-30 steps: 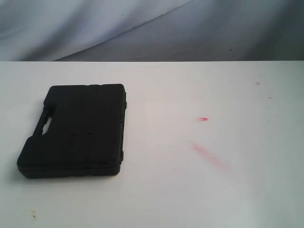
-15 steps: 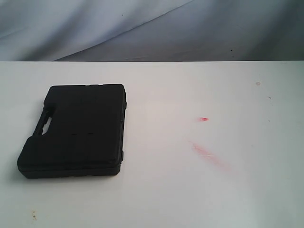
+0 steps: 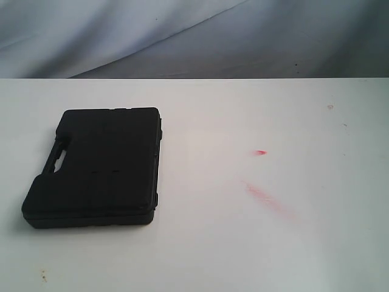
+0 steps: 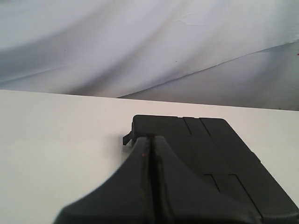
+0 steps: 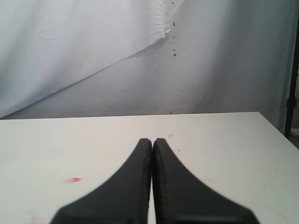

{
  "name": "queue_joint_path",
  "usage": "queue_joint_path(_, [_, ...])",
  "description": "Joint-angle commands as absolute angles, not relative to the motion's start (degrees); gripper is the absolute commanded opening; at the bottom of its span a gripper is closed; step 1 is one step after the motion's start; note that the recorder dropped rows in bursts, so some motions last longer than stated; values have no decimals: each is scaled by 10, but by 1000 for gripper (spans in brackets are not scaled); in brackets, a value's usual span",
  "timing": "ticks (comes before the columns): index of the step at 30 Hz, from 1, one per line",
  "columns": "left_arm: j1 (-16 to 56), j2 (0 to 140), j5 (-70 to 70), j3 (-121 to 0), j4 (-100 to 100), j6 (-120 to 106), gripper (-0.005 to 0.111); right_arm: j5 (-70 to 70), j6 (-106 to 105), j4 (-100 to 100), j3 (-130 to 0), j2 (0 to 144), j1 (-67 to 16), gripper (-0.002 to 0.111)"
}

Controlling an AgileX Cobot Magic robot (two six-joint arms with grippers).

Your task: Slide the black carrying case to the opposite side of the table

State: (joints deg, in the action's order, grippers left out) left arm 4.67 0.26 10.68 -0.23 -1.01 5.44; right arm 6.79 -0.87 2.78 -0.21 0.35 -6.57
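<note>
Black carrying case (image 3: 97, 167) lies flat near the left edge of the bench (image 3: 255, 243); left end effector (image 4: 150, 144) and right end effector (image 5: 152, 142) are pressed together, probably to push, not grip.

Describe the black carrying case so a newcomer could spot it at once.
Find the wide white table. On its left half, in the exterior view, the black carrying case lies flat and closed. Its only neighbours are thin red smears; it alone is dark and solid.

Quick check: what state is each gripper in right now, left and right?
Left gripper: closed, holding nothing.
Right gripper: closed, holding nothing.
</note>
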Motion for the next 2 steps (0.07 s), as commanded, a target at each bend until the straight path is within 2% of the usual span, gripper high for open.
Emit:
queue_joint_path(1, [47, 0, 104, 0, -8, 54, 0, 68, -8, 29, 0, 0, -62, 0])
queue_joint_path(2, [47, 0, 104, 0, -8, 54, 0, 68, -8, 29, 0, 0, -62, 0])
